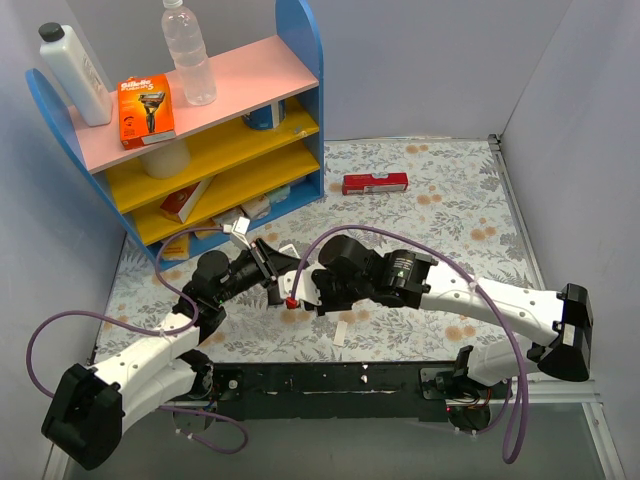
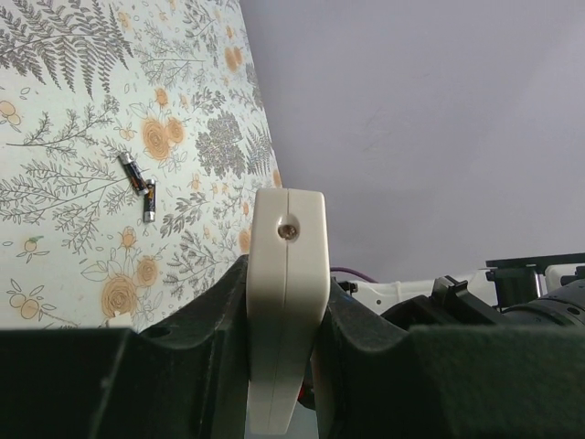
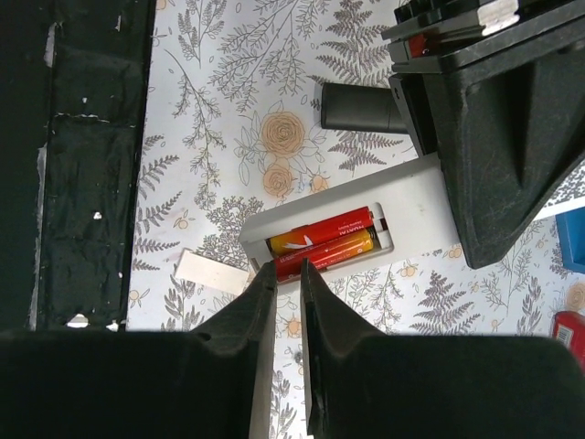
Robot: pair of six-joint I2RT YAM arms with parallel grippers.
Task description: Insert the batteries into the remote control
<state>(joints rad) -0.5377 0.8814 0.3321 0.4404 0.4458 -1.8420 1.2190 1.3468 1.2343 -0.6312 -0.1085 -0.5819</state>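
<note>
Right wrist | right gripper [image 3: 288, 271] narrow gap, empty, just beside batteries [image 3: 329, 251] seated in remote control [image 3: 416, 206] | left gripper [image 2: 285, 311] clamps remote control

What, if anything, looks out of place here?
Two loose batteries lie askew on the tablecloth, apart from the remote gripped on edge in the left hand; two red cells already sit in it.
</note>
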